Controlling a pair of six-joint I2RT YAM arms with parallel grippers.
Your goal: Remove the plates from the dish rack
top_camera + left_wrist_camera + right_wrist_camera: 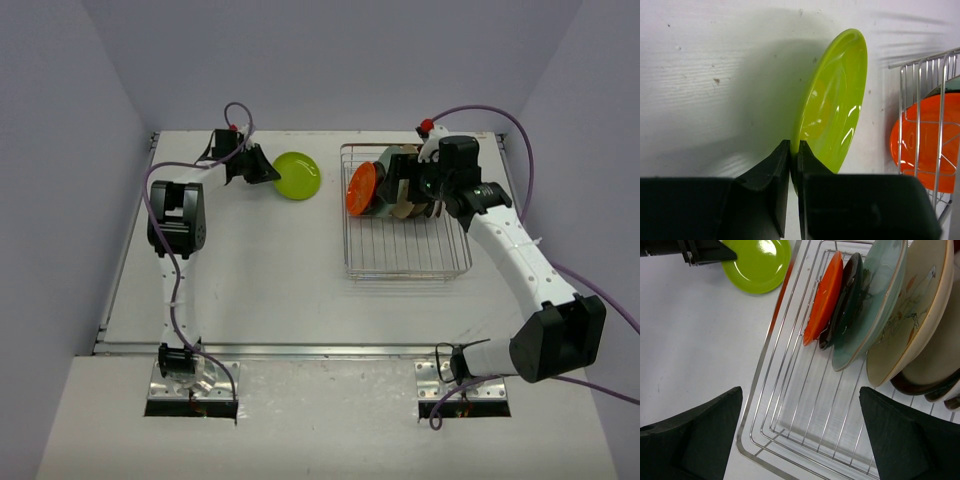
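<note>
The lime green plate (297,175) is held just above the table left of the dish rack (405,262). My left gripper (262,171) is shut on its rim; the left wrist view shows the plate (832,102) pinched between the fingers (771,172). The orange plate (824,297), black plate (846,300), pale teal plate (872,302) and cream plate (912,310) stand leaning in the rack (805,410). A brown-rimmed plate (935,372) is behind them. My right gripper (800,440) is open and empty above the rack, over the plates (395,185).
The rack's raised wire rim (920,62) stands close to the right of the green plate. Purple cables (480,110) loop behind both arms. The table's back edge (320,132) runs just behind the rack.
</note>
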